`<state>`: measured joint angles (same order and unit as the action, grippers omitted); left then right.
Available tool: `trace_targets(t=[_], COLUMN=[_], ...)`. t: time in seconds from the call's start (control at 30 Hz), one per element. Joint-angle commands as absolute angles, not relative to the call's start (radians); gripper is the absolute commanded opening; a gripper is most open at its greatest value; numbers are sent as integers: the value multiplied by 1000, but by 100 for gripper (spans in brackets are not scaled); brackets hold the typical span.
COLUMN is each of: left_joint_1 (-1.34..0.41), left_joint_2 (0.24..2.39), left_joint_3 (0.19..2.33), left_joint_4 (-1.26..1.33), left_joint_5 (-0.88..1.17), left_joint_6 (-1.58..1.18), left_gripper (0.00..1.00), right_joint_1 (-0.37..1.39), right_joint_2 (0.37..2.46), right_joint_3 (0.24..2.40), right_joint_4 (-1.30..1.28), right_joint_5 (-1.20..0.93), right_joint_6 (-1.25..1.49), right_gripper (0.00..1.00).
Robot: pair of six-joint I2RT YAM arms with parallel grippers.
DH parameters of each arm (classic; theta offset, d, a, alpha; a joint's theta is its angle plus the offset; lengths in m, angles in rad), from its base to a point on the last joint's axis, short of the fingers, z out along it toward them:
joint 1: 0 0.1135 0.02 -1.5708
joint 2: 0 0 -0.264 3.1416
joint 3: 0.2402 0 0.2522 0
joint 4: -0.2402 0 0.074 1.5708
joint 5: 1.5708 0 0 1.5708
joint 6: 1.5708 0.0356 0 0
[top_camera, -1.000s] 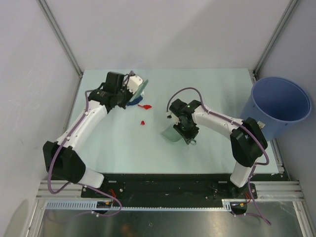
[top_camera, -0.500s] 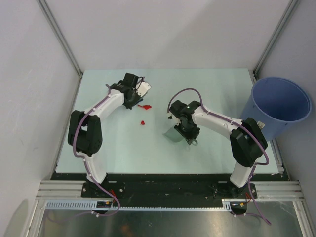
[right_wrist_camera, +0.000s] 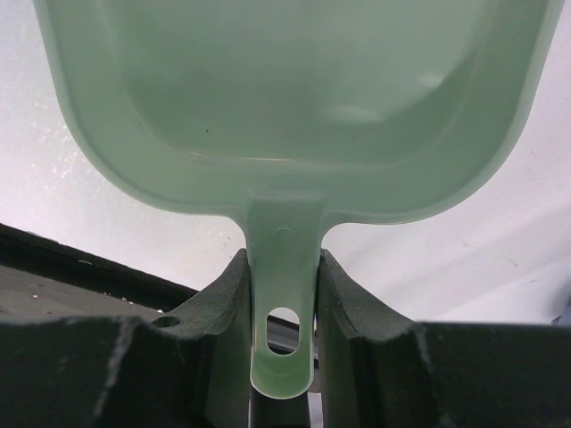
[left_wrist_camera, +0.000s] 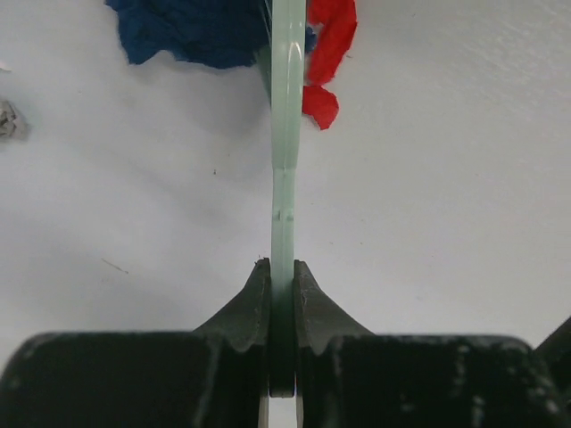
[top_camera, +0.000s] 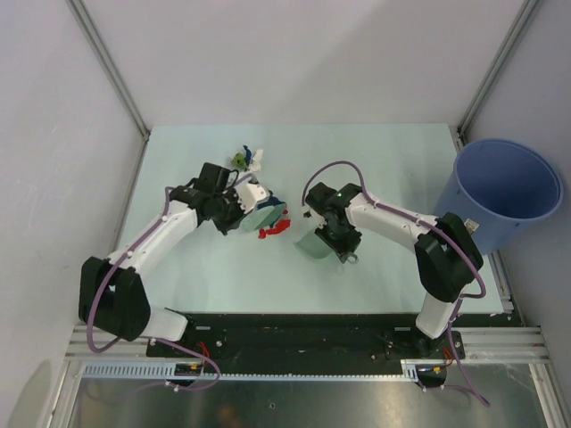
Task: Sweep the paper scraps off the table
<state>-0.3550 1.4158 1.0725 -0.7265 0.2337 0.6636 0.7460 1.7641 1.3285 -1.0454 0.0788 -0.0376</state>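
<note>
My left gripper is shut on a thin pale green sweeper blade, seen edge-on in the left wrist view. Red paper scraps lie against the blade's near right side. In the left wrist view, red scraps lie right of the blade and a dark blue scrap lies left of it. Green and white scraps lie farther back on the table. My right gripper is shut on the handle of the pale green dustpan, whose empty pan rests on the table to the right of the red scraps.
A big round blue bucket stands off the table's right edge. Grey walls and metal frame posts close in the back and sides. A small greyish scrap lies at the left edge of the left wrist view.
My left gripper has moved nearer and to the right with the blade, pushing the red scraps towards the dustpan. Green and white scraps now show behind it. The right arm has barely moved.
</note>
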Motion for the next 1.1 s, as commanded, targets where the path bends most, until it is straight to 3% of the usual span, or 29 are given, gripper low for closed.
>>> trace_targets(t=[0.0,0.13,0.37,0.53,0.7,0.97,1.07], left_joint_1=[-362,-359,-281,-210,-254,-314,-328], left_joint_2=[1336,1332,1334,1463,1644,1740,1677], left_joint_3=[1132,1222,1259,1318,1405,1416,1381], left_joint_4=[-755,-775,-799,-755,-715,-733,-796], left_joint_5=[299,249,160,129,133,330,519], left_joint_6=[657,559,471,399,388,423,448], left_gripper=[0,0,0,0,0,0,0], right_joint_1=[782,850,822,805,787,769,767], right_joint_2=[1732,1741,1773,1876,1960,2055,2092], right_joint_3=[1324,1316,1319,1364,1431,1591,1626], right_joint_4=[-1077,-1100,-1019,-969,-965,-913,-888], right_joint_5=[61,71,18,9,18,28,26], right_joint_6=[-87,-136,-196,-190,-166,-113,-126], right_gripper=[0,0,0,0,0,0,0])
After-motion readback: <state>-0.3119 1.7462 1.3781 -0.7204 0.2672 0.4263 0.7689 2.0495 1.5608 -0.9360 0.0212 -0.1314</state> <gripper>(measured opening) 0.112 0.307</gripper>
